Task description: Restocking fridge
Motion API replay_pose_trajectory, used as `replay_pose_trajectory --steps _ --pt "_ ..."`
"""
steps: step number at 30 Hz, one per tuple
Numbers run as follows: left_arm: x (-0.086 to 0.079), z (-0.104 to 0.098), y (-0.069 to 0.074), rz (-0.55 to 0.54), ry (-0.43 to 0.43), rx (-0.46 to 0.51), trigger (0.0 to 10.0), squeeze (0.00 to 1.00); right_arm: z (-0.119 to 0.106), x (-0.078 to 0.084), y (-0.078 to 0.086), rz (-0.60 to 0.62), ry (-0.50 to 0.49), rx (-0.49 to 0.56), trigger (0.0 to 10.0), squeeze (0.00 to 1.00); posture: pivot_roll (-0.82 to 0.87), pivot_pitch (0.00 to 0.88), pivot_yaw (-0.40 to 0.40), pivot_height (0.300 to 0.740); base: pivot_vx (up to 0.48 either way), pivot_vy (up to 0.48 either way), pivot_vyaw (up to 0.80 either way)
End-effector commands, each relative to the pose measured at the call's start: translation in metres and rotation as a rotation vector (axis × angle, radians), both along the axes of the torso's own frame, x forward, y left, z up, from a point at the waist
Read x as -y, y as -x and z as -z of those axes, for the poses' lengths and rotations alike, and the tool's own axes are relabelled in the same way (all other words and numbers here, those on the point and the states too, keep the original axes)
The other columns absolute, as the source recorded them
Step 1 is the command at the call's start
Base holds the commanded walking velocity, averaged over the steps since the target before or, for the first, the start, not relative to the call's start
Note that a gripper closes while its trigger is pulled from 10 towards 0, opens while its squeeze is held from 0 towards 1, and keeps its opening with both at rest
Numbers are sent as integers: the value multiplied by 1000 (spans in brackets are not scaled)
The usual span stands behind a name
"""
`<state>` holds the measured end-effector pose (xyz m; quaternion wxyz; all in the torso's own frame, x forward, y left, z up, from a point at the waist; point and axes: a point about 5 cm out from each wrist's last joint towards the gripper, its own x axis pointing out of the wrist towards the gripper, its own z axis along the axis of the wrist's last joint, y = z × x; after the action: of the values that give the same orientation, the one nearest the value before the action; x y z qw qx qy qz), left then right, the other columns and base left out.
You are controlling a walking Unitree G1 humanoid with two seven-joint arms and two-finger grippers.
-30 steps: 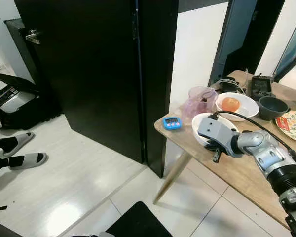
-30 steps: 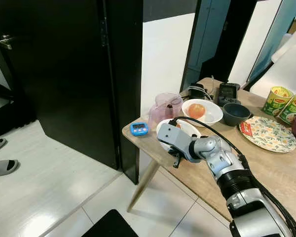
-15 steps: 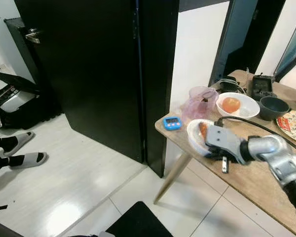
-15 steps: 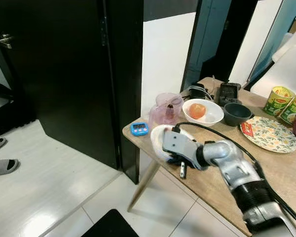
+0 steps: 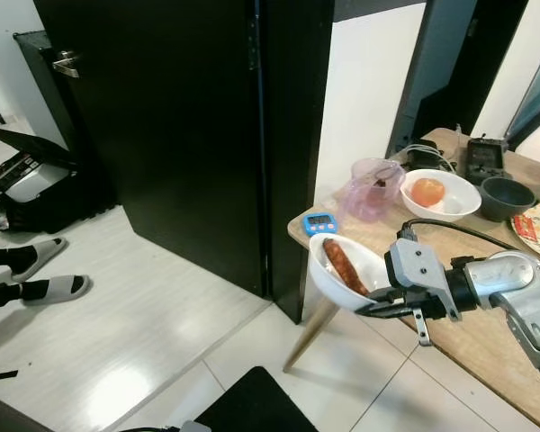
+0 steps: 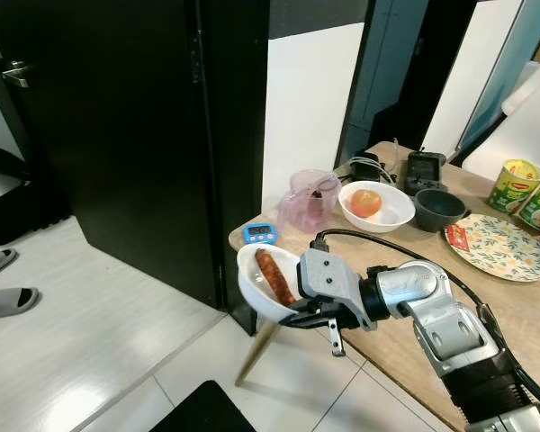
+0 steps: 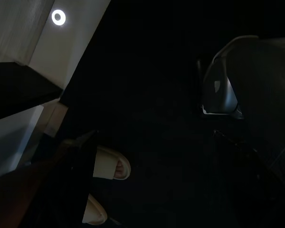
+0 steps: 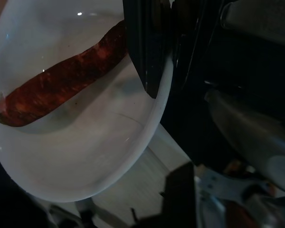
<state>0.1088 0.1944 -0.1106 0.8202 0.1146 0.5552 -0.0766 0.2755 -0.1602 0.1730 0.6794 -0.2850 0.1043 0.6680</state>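
My right gripper (image 5: 373, 302) is shut on the rim of a white bowl (image 5: 335, 281) that holds one reddish-brown sausage (image 5: 342, 265). The bowl hangs in the air, tilted, just off the left corner of the wooden table (image 5: 450, 324). In the right wrist view one black finger (image 8: 147, 47) lies across the inside of the bowl (image 8: 85, 142), beside the sausage (image 8: 57, 92). A tall black door (image 5: 162, 135) stands to the left of the bowl. The left wrist view is very dark; my left arm hangs idle.
On the table stand a blue timer (image 5: 319, 222), a pink jug (image 5: 373, 187), a white bowl with an orange fruit (image 5: 450, 205), a dark bowl (image 5: 507, 196) and a patterned plate (image 6: 499, 245). A person's slippered feet (image 5: 45, 270) are at far left. A black mat (image 5: 252, 405) lies on the floor.
The right gripper has lifted the bowl with the sausage off the table and carried it left, past the table's corner. The other things on the table stayed put.
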Motion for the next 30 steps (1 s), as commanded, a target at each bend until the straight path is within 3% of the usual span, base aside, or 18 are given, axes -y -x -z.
replay_pose_trajectory --steps 1,12,21,30 --pt "17 3 3 26 37 -15 10000 0 -2 -4 3 -29 8 14 10000 0 39 0 -42 740 0 0 0" --pt "16 3 3 42 16 -8 10000 0 -4 -21 1 -60 105 240 10000 0 35 0 -38 740 0 0 0" --pt "16 3 3 46 8 -11 10000 0 13 -27 11 -120 168 210 10000 0 35 0 -40 740 0 0 0" --pt "15 3 3 42 7 -13 10000 0 16 -27 11 -114 183 209 10000 0 35 0 -38 740 -147 0 0"
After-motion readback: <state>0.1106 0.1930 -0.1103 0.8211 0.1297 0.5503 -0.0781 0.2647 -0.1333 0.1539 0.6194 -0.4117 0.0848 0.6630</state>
